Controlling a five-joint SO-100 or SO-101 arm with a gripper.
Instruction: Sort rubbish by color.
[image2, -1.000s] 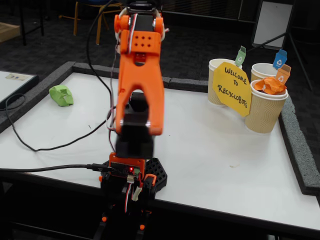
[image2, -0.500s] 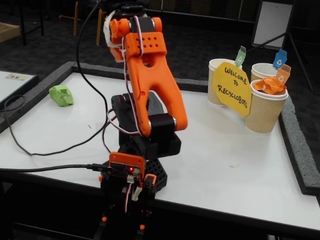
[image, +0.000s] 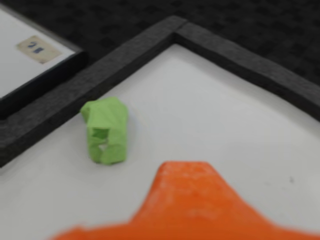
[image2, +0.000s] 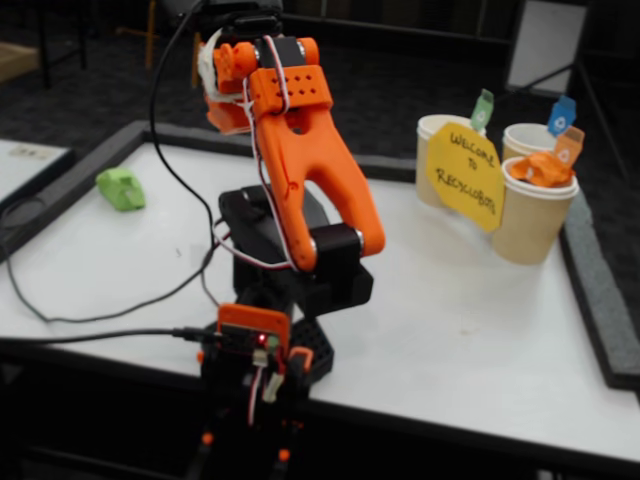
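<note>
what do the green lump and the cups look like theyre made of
The green lump looks like crumpled matte paper: sharp folds and creases, no gloss. The nearest cup looks like beige paper with a ribbed, corrugated wall and a rolled rim; the two cups behind seem alike, though the yellow sign hides much of one.

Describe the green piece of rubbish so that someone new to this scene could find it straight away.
Start at the white table with its dark foam border. Near its far left corner in the fixed view, well away from the paper cups on the right, lies the lime green wad. It is the only loose crumpled thing lying there.
</note>
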